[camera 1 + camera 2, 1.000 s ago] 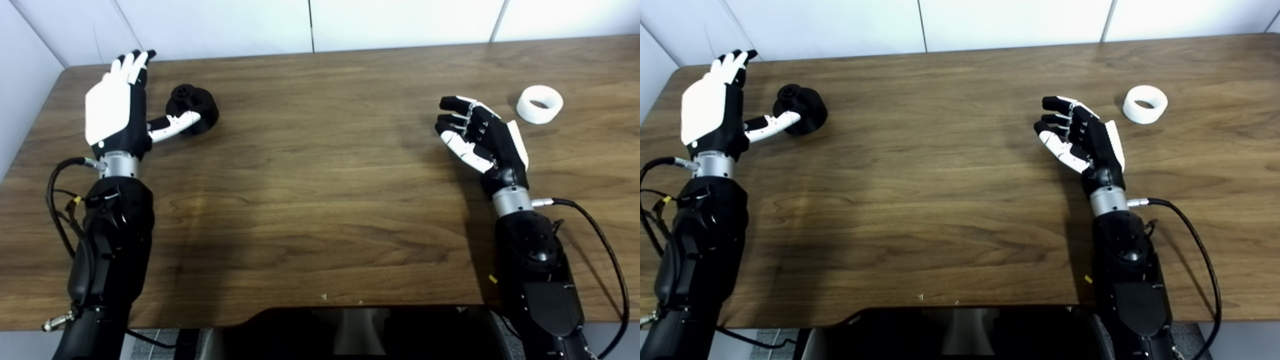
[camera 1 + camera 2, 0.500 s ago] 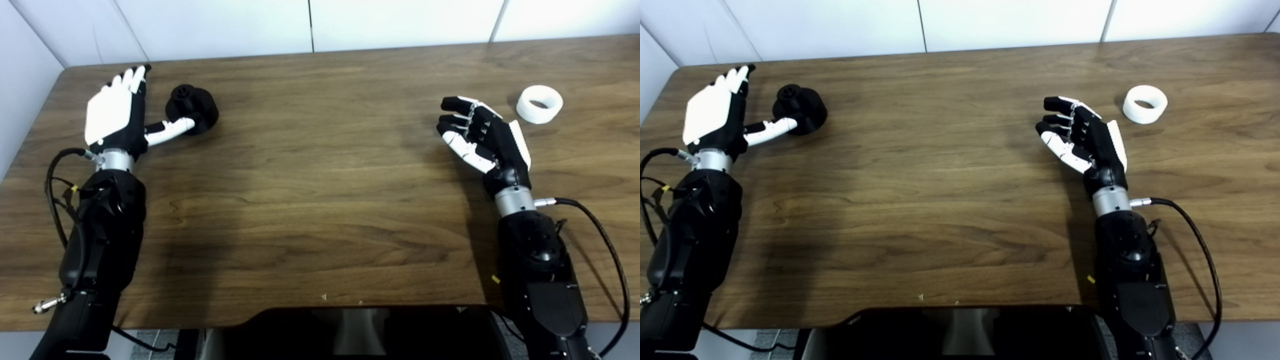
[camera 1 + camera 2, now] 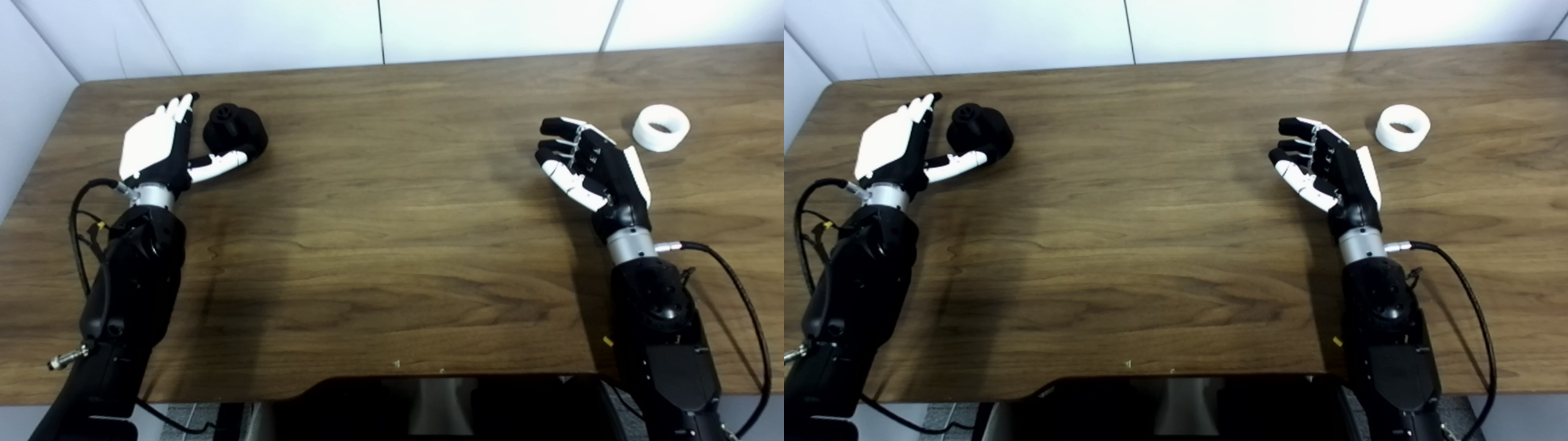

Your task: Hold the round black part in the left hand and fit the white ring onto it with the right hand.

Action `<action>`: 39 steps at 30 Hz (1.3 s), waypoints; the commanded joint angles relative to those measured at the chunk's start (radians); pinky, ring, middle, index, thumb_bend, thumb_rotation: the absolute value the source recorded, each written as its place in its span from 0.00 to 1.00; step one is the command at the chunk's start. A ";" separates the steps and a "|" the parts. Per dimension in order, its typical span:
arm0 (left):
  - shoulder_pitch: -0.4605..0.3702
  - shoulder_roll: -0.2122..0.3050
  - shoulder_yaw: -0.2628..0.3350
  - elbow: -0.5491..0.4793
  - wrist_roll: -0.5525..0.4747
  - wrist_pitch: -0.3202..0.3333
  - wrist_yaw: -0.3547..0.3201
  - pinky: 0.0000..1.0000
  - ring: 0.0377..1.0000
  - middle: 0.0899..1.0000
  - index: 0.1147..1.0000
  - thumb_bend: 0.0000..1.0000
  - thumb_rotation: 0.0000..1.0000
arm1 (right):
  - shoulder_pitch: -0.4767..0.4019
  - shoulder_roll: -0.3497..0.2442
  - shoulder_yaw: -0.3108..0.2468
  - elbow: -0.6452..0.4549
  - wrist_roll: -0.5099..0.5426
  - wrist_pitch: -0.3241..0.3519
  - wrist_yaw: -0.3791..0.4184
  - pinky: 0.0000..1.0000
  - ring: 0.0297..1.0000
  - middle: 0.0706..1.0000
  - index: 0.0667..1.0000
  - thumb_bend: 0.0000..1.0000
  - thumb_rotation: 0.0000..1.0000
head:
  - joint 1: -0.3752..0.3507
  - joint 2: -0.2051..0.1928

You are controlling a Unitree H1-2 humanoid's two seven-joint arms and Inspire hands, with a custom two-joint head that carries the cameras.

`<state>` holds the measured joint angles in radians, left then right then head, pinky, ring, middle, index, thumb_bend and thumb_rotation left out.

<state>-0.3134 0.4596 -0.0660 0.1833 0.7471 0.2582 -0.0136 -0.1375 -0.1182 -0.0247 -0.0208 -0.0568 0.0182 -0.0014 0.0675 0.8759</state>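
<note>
Setting: dark brown wood-grain table, pale panelled wall behind its far edge, black glossy curved body at the near edge.

Item 1: round black plastic part, low cylinder with a small knob on top. Far left of the table, resting on the surface, upright, knob uppermost.

Item 2: left black-and-white robot hand. Immediately left of the black part, white back turned to the cameras. Fingers straight, pointing away toward the wall; thumb stretched out along the near side of the part, at or just short of its base, contact not discernible. Spread wide, clasping nothing. Black forearm running down to the lower left corner, black cable looping beside it.

Item 3: white plastic ring, short thick band, open centre facing up. Far right of the table, flat on the surface, alone.

Item 4: right black-and-white robot hand. Near the ring, to its left and nearer the cameras, clearly apart from it. Fingers loosely curled toward the table centre, spaced apart, empty. Black cable trailing from the silver wrist to the lower right.
</note>
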 commanded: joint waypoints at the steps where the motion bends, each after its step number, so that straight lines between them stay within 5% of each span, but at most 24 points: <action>1: -0.057 0.040 0.004 -0.016 0.006 -0.009 0.024 1.00 1.00 1.00 0.98 1.00 0.73 | -0.040 -0.007 -0.002 -0.029 -0.001 -0.025 0.003 0.65 0.70 0.73 0.69 0.54 0.32 | 0.000 0.000; 39: -0.051 0.043 0.001 -0.031 -0.019 -0.013 0.021 0.98 1.00 1.00 0.98 1.00 0.70 | -0.039 -0.006 -0.006 -0.028 0.013 -0.025 0.009 0.65 0.71 0.74 0.69 0.53 0.31 | 0.000 0.002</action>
<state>-0.3160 0.4655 -0.0716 0.1768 0.7274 0.2572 -0.0132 -0.1374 -0.1186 -0.0260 -0.0212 -0.0489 0.0191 0.0025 0.0675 0.8774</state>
